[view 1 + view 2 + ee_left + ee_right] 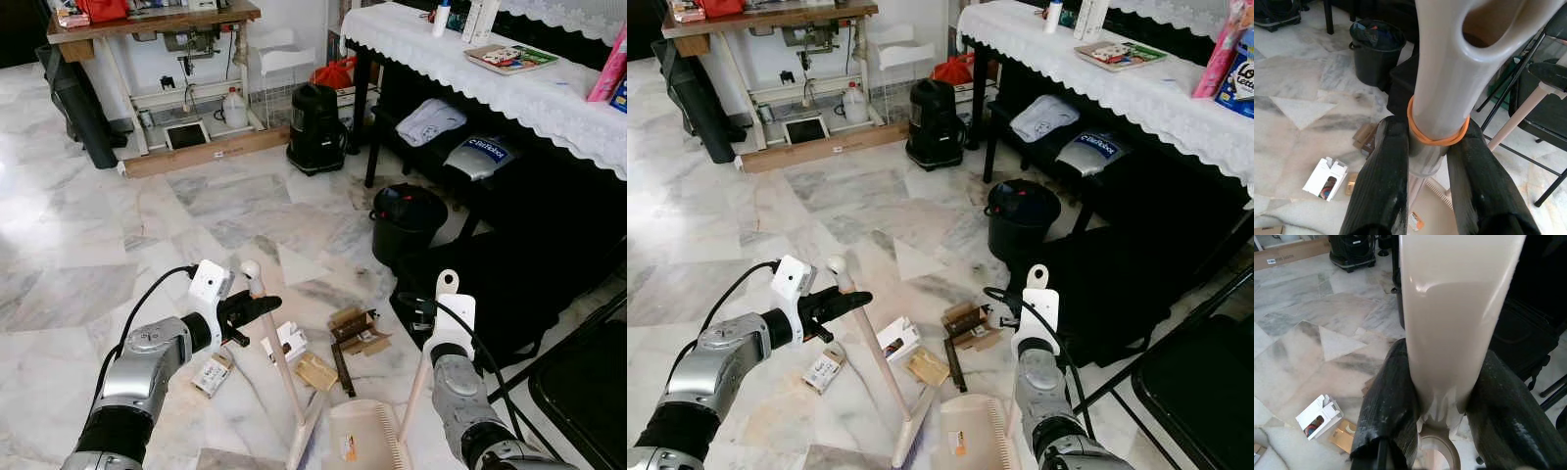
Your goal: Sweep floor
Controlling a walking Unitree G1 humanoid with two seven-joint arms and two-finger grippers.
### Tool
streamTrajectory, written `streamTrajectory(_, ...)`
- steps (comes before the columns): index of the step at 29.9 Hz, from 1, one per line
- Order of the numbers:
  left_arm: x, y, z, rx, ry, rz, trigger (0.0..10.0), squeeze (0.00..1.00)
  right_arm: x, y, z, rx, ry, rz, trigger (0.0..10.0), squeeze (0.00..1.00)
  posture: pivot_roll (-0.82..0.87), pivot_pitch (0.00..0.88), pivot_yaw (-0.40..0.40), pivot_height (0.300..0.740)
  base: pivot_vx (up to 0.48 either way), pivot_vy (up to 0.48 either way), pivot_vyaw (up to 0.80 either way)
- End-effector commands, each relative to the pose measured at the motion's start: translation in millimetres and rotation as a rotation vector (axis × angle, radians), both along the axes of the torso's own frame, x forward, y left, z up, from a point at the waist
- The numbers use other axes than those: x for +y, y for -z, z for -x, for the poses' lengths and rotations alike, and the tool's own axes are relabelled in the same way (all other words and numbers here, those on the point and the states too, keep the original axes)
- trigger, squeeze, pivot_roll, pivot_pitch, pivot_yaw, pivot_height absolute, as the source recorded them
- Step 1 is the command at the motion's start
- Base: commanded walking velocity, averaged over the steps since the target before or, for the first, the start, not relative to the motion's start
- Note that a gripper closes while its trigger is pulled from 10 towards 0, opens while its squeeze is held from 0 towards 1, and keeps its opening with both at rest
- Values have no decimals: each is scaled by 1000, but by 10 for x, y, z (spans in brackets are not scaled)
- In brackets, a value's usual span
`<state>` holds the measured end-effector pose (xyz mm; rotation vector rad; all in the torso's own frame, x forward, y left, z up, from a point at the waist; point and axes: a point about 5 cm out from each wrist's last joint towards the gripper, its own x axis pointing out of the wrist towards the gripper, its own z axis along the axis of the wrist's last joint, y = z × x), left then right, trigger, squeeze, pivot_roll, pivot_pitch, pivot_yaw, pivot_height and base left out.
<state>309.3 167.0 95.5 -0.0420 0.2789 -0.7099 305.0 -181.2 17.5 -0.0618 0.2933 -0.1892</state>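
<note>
My left gripper [257, 305] is shut on a cream broom handle [277, 357] just below its rounded top. The handle slants down to the brush head [304, 443] on the marble floor. An orange rubber band [1437, 139] rings the handle between the fingers [1382, 186]. My right gripper [431, 338] is shut on the cream dustpan handle [1449, 308], which stands nearly upright. The dustpan [362, 436] rests on the floor beside the brush. Litter lies ahead of it: a white carton [289, 341], torn cardboard [358, 328], a tan packet [315, 372] and a small box [211, 375].
A black bin [407, 220] stands past the litter, with a black bag [509, 284] beside it and a folding chair [583, 392] at the right. A lace-covered table [549, 93] runs along the right. A black vacuum [315, 127] and a wooden workbench [147, 24] are at the back.
</note>
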Motion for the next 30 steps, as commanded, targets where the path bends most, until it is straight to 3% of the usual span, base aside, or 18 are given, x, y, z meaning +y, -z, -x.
streamTrajectory(1,-68,12,31,22,45,55,10000,0,25,-77,-69,-29,-3,-9,10000,0,123,0,4,740,0,0,0)
streamTrajectory(17,-65,-15,47,30,54,60,10000,0,26,-77,-70,-29,-3,-8,10000,0,122,0,5,740,0,0,0)
streamTrajectory(19,139,-379,-213,-229,-249,84,10000,0,17,-79,-69,-33,3,-8,10000,0,121,0,7,740,0,0,0)
streamTrajectory(21,232,-493,-283,-330,-389,90,10000,0,12,-80,-67,-35,5,-7,10000,0,120,0,5,740,0,0,0)
streamTrajectory(30,220,-329,-217,-324,-421,43,10000,0,4,-83,-67,-37,2,-2,10000,0,117,0,3,740,0,0,0)
